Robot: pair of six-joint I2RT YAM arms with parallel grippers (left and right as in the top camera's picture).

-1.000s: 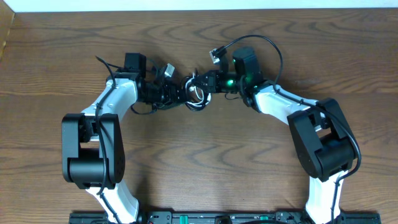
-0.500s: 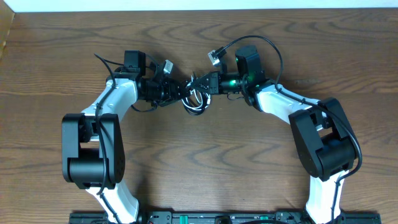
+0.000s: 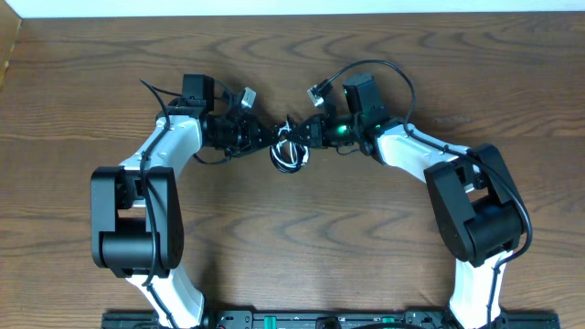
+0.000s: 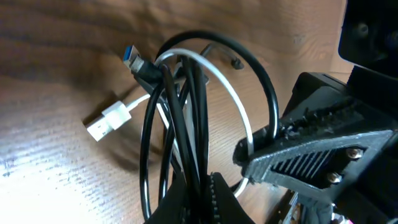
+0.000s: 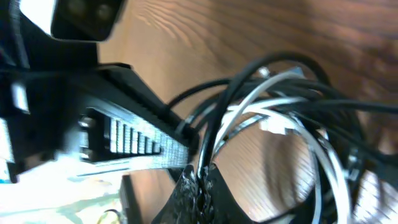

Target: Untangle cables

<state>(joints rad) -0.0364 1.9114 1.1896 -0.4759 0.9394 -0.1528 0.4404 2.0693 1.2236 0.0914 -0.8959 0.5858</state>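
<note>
Two cables (image 3: 291,153), one black and one white, are seen looped together over the middle of the table (image 3: 292,238), clamped by the closed left gripper (image 4: 200,186) and closed right gripper (image 5: 198,177), so separation is judged barely begun.

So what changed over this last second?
The left gripper shut on strands of the black cable. The right gripper dipped slightly toward the robot's side, staying shut on the cables and drawing them along. The left arm otherwise kept its place.
</note>
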